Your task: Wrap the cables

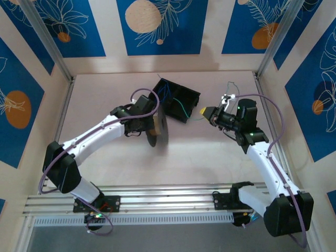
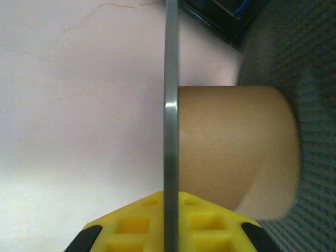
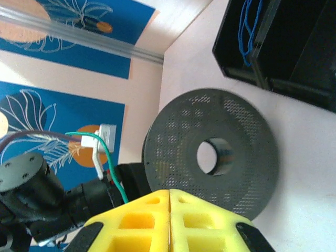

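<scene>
**Cable wrap: barely started tbh**

L gripper [image 2: 170, 223] clamped on the spool [image 1: 157, 131] flange, core [image 2: 231, 147] bare. Blue cable [image 3: 247, 26] sits in the black tray [image 3: 236, 58]. R gripper [image 3: 169, 210] fingers pressed together, green cable [image 3: 113, 168] right beside them; pinched or not, can't tell. All winding left imo.

Table [image 1: 105, 100], top view.
- Tray [image 1: 181, 100]: toward the back, near the middle, set at an angle to the table edges.
- Cables [image 3: 245, 31]: in the tray. One runs out over the tray's right near side toward the right gripper [image 1: 206, 112].
- Right gripper: just right of the tray, fingers pressed together.
- Spool [image 1: 157, 131]: on edge, just in front of the tray's left near corner. Cannot tell if they touch.
- Left gripper [image 1: 150, 127]: on the spool's left, fingers clamped over one flange rim.
</scene>
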Action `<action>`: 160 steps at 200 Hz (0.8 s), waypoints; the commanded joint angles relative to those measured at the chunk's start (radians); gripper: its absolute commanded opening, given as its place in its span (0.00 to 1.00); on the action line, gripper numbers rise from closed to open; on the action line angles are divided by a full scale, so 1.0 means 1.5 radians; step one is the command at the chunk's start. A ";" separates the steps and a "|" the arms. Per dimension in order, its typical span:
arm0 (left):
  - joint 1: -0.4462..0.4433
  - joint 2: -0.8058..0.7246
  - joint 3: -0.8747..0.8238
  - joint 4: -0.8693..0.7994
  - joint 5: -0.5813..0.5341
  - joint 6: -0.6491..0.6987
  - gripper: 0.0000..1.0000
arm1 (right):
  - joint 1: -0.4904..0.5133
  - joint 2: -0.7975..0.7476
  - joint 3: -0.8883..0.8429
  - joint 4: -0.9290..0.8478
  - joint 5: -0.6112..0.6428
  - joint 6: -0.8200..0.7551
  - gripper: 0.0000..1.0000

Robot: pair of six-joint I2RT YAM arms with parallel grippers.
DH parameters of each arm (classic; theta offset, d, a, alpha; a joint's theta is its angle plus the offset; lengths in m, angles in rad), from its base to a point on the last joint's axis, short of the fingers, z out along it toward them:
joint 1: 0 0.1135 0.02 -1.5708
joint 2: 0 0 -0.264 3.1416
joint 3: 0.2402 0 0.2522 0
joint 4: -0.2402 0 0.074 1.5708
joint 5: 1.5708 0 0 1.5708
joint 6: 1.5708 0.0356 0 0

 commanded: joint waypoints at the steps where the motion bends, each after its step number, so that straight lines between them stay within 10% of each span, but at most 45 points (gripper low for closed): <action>1: 0.003 -0.015 -0.020 0.044 0.026 -0.070 0.10 | 0.040 -0.012 -0.024 0.005 0.060 0.013 0.00; 48: 0.004 -0.035 -0.025 0.062 0.041 -0.099 0.45 | 0.132 -0.011 -0.048 0.010 0.144 0.072 0.00; 160: -0.019 -0.082 -0.127 0.202 0.099 -0.207 0.37 | 0.230 -0.076 -0.068 -0.095 0.322 0.231 0.00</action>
